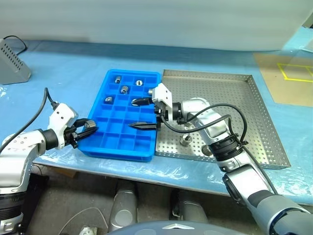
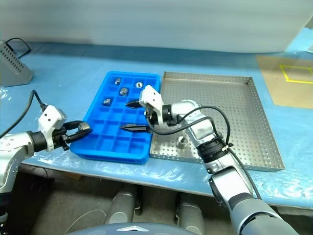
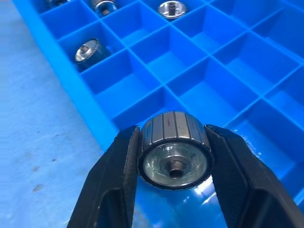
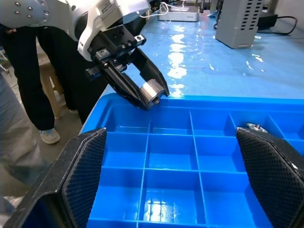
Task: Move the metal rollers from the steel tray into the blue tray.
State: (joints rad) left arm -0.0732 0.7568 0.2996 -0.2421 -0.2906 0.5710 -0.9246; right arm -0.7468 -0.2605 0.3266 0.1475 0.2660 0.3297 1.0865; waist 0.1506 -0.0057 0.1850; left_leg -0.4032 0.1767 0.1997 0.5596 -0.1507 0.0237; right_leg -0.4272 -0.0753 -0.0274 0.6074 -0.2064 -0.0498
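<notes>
The large square grey perforated steel tray [image 1: 244,105] fills the right centre of the head view, with two shiny silver metal rollers [image 1: 186,140] near its lower left corner. Beside it, left of centre, the bright blue compartmented plastic tray [image 1: 120,139] holds five rollers in separate upper cells. The right gripper [image 1: 142,113] hangs over it, fingers spread wide and empty. The left gripper [image 3: 175,164], at its lower left edge, pinches one roller.
</notes>
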